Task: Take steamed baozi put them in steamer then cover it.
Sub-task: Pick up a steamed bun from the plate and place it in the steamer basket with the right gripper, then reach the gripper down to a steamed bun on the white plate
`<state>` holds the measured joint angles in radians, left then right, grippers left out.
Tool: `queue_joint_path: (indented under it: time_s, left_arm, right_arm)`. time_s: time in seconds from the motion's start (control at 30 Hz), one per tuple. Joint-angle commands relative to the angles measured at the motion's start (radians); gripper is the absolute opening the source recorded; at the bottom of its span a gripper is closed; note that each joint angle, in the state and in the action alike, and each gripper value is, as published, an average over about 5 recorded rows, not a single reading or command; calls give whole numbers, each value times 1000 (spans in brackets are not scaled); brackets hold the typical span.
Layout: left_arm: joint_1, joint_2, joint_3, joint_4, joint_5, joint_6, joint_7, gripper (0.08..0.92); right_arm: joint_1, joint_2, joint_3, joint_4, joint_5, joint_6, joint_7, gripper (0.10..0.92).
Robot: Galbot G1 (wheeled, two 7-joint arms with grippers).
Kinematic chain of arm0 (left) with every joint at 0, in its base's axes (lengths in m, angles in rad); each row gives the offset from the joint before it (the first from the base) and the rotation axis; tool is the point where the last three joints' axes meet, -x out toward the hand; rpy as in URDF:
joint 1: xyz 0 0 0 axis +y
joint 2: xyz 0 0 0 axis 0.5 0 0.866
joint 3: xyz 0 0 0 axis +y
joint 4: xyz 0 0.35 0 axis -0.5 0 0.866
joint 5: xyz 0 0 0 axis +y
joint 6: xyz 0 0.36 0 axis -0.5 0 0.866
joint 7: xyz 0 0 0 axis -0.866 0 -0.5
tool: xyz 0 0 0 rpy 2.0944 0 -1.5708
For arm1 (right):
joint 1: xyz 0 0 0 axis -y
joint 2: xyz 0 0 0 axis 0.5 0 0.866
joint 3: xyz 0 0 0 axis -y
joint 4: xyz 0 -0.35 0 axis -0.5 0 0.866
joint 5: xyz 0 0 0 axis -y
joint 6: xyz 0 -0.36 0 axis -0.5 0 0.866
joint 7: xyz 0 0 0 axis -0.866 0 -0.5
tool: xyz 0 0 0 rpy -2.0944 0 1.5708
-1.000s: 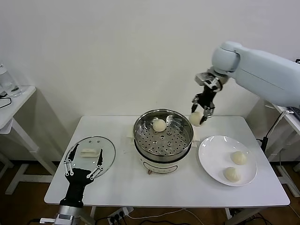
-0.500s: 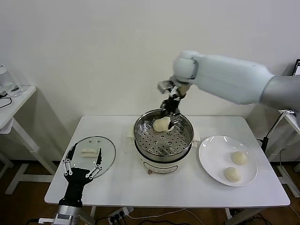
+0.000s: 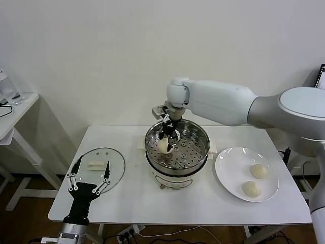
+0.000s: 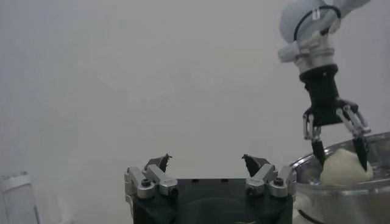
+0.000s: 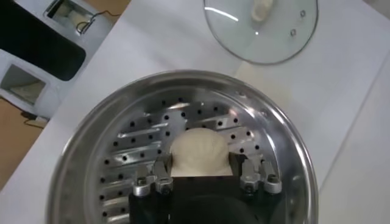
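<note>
Right gripper (image 3: 168, 142) lowered baozi (image 3: 164, 146) into steamer (image 3: 198, 133)

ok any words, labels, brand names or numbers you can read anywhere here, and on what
None can be read.
steamer: bare metal, no marking visible.
glass lid and its handle: no print visible.
white plate and table: plain.
robot arms and each end effector: no lettering shows.
clear container on the side table: too small to tell whether it bears a label.
</note>
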<state>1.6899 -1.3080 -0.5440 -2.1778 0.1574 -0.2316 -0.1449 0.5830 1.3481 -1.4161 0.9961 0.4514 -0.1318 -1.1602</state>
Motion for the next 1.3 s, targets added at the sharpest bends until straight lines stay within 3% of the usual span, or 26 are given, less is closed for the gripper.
queue_joint_path:
  time_s: [0.03,0.37,0.6,1.03,1.3]
  left_arm:
    - [-2,0,-1,2,1,1,0,823]
    - [-5,-1,-2,5,1,1,-2,823]
    - [-4,-1,-5,1,1,2,-2,823]
    - [-3,1,9,-1,4,3,-3,823]
    - [-4,1,30,4,17,3,-3,823]
  right_arm:
    - [-62,33,6,-46,-17,-2,36,654]
    - [-76,38,17,-57,-18,4,44,689]
    - [-46,-21,51,7,-29,4,26,808]
    - [138,-552,224,220,-188,122,-291,823]
    - [-1,-807,204,197,-330,191,-307,823]
